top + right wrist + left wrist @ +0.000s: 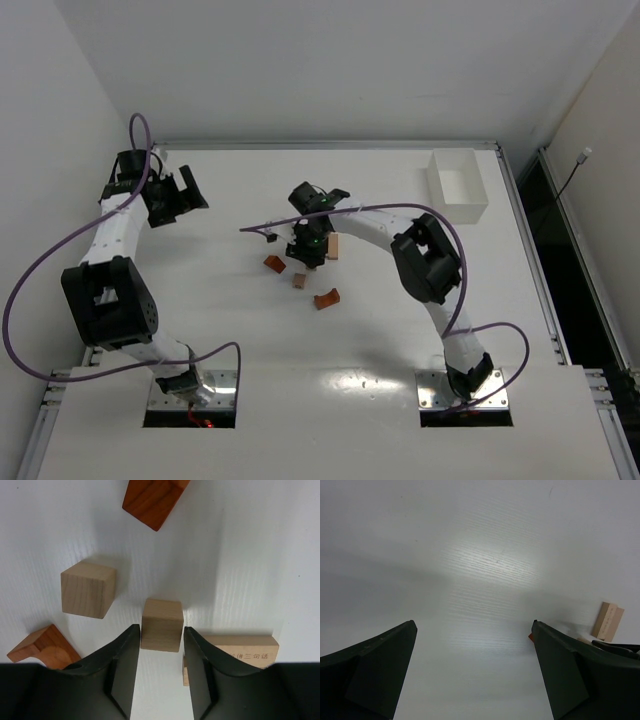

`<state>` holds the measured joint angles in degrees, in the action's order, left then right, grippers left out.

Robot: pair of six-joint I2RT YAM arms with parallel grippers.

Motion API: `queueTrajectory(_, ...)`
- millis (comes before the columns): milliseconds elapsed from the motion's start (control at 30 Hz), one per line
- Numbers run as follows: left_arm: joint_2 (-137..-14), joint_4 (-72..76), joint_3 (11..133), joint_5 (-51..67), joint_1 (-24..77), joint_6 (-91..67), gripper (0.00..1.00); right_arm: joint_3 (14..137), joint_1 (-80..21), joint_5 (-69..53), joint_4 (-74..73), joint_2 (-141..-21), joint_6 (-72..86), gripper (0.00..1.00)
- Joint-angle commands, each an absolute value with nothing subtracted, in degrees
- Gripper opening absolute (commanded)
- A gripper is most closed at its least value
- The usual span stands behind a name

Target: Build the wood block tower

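Wood blocks [299,281]: five pieces loose at mid table [200,330], nothing stacked yet. Tan cube [161,625] clamped in right hand [161,629]; left hand [473,623] open, empty. Next: cube to be lifted and stacked squarely.

1. Tan cube [161,625]: bare wood, matt, with fine grain showing.
2. Bar [240,645]: the same pale matt wood, with characters printed on its face.
3. Red block [152,497] and arch [42,642]: stained wood, smoother, with a faint sheen.
4. Table [485,570]: white, smooth, finely ribbed, softly glossy where light reflects.
5. Right fingers [120,675] and left fingers [375,675]: black, matt, plastic-looking, slightly grainy.
6. Box [470,212]: white, smooth, matt.
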<state>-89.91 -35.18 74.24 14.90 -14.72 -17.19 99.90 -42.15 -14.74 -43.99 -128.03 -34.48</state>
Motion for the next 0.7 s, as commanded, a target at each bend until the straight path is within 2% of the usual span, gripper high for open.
queueTrajectory(0,-89.82,-35.07,75.76,15.82,-15.12,-16.96,1.0,102.91,-42.45,-14.77,-44.21,-129.2,-34.45,0.36)
queueTrajectory(33,-89.82,-35.07,75.76,15.82,-15.12,-16.96,1.0,102.92,-42.45,-14.77,-44.21,-129.2,-34.45,0.27)
queueTrajectory(133,-89.82,-35.07,75.76,15.82,-15.12,-16.96,1.0,102.92,-42.45,-14.77,-45.43,-129.73,-34.45,0.11)
queueTrajectory(167,-89.82,-35.07,75.76,15.82,-15.12,-16.96,1.0,103.44,-42.45,-14.77,-45.44,-129.73,-34.45,0.0)
queueTrajectory(467,-86.14,-32.44,73.75,14.41,-15.12,-16.96,1.0,105.03,-42.45,-15.29,-44.65,-121.92,-26.47,0.0)
queueTrajectory(667,-83.06,-31.73,72.33,3.97,-13.45,-19.77,1.0,106.87,-42.45,-6.08,-41.49,-115.06,-12.5,0.0)
